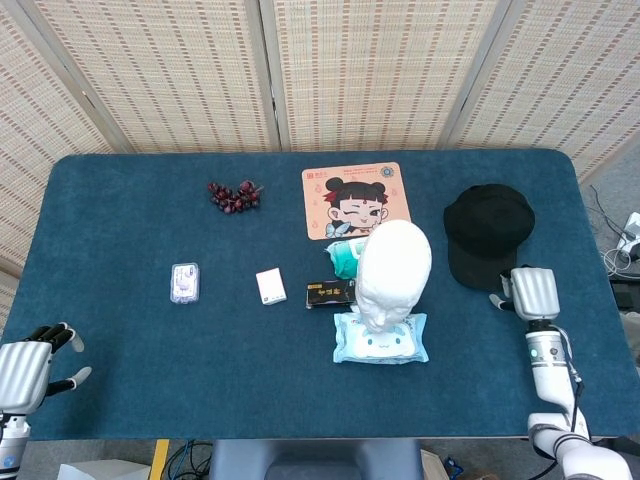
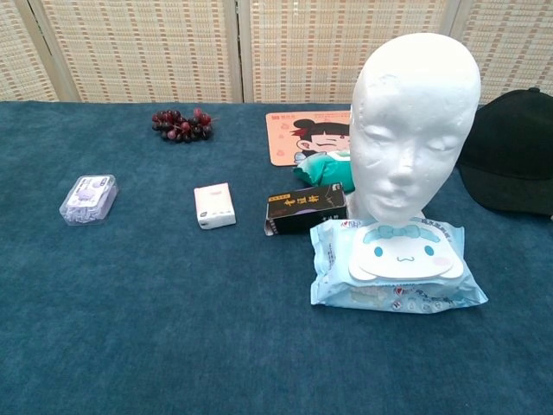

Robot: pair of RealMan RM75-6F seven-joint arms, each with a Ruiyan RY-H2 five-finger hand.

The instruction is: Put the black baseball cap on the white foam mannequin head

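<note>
The black baseball cap [image 1: 488, 235] lies flat at the right of the blue table, brim toward the front; the chest view shows the cap [image 2: 510, 154] at its right edge. The white foam mannequin head [image 1: 394, 272] stands upright left of the cap, bare, and faces the chest camera as the mannequin head [image 2: 415, 121]. My right hand [image 1: 533, 293] hovers just in front of the brim and slightly to its right, back up, thumb out to the side, holding nothing. My left hand [image 1: 25, 370] is at the front left corner with fingers apart and empty. Neither hand shows in the chest view.
A wet-wipes pack [image 1: 380, 338] lies right in front of the mannequin, with a black box [image 1: 329, 293] and a teal item [image 1: 343, 257] beside it. Further off are a cartoon mat [image 1: 355, 199], grapes [image 1: 233, 195], a white box [image 1: 270, 286] and a clear case [image 1: 184, 282].
</note>
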